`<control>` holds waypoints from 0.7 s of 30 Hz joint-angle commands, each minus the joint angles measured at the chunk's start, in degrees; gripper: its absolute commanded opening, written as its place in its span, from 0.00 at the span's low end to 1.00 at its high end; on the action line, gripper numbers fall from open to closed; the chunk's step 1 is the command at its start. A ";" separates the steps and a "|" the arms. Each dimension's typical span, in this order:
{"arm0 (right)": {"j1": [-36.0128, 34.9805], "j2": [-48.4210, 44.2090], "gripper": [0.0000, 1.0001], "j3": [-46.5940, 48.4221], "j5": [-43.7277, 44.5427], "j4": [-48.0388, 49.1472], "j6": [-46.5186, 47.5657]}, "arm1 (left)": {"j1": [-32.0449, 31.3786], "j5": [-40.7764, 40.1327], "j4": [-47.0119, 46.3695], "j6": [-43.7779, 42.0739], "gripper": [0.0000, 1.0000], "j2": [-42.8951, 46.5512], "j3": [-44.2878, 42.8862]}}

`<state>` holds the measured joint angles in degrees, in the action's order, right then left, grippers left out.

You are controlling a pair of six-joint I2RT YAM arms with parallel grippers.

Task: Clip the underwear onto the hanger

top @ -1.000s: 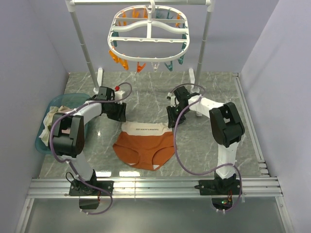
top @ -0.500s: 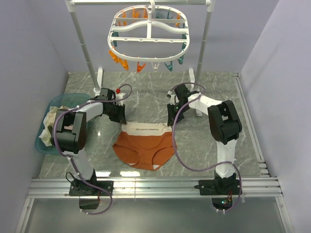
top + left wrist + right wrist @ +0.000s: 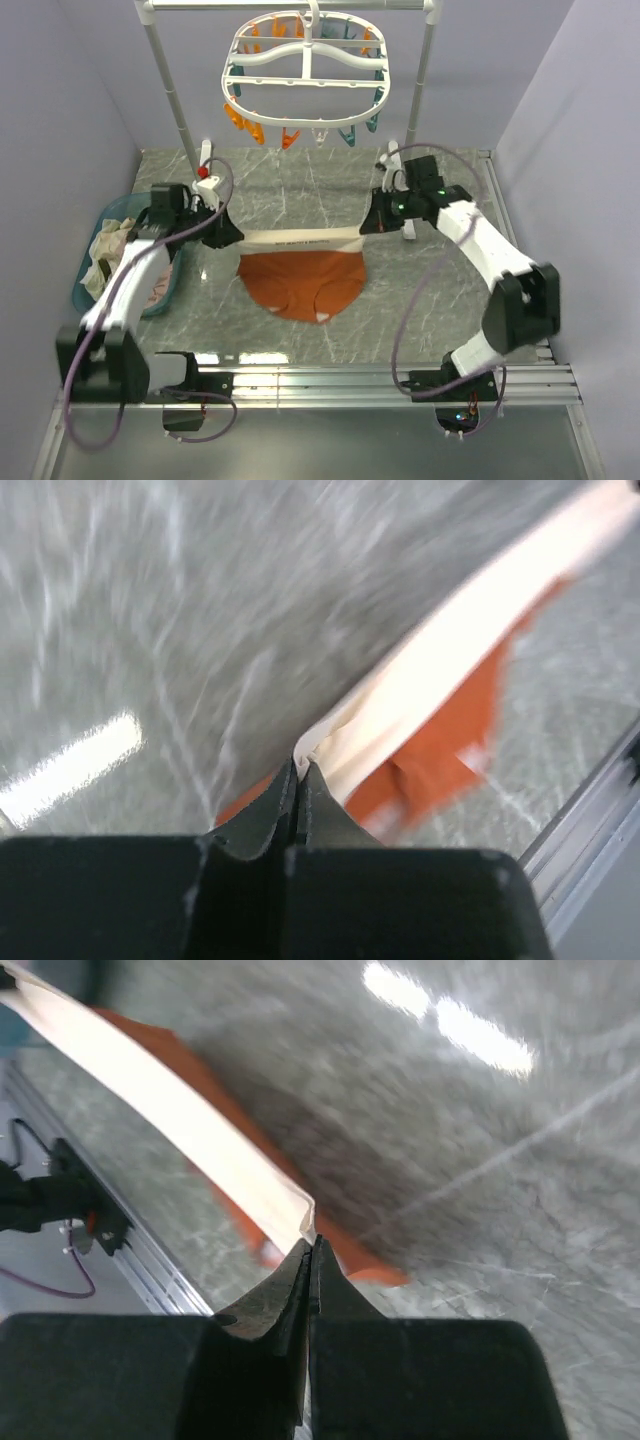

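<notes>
underwear (image 3: 305, 282): rust-orange fabric briefs with a wide beige waistband (image 3: 300, 240) carrying a line of small dark text. it is held stretched between the two arms above the middle of the table, and the orange body sags below the taut band.
left gripper (image 3: 228, 237): black two-finger tool, pinched tight on the left end of the waistband. in the left wrist view its fingertips (image 3: 285, 798) meet with the beige edge (image 3: 440, 655) caught between them.
right gripper (image 3: 368, 226): black two-finger tool, clamped on the right end of the waistband. the right wrist view shows the jaws closed on the folded corner of the band (image 3: 180, 1110).
contact with table: the wrist views are blurred, so the lower hem may brush the grey marbled table (image 3: 290, 190); i cannot tell.
hanger (image 3: 305, 62): white plastic oval drying frame with crossbars, hung by its top hook from the white pole rack (image 3: 167, 75) at the far edge, well apart from the underwear.
clothespins: orange ones (image 3: 240, 122) and teal ones (image 3: 358, 130) dangle from the frame's rim, none holding cloth.
teal plastic basin (image 3: 120, 207): at the left edge, holding pale pink and cream clothes (image 3: 100, 255), beside the left arm.
</notes>
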<state>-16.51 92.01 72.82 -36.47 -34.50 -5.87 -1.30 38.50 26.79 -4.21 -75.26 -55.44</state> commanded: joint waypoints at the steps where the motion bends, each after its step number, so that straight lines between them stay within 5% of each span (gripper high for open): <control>1: -0.27 -9.81 0.00 -1.71 -2.47 2.24 1.65 | -0.37 9.39 -3.05 -2.56 0.00 13.25 2.88; 6: -0.19 -17.63 0.00 -0.92 -2.03 -0.03 5.07 | -0.37 10.10 -3.06 -5.89 0.00 22.43 3.76; 11: -0.89 -26.07 0.00 -5.48 -3.52 -3.29 10.26 | -0.37 12.30 8.89 -13.01 0.00 28.05 2.26; 21: -1.24 -43.99 0.00 -7.86 -2.91 -8.84 13.96 | -0.37 13.89 18.30 -10.83 0.00 42.74 -0.28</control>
<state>-17.65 53.08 65.71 -39.94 -42.70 6.20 -1.72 50.57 41.17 -14.52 -33.98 -52.62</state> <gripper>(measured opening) 0.008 0.014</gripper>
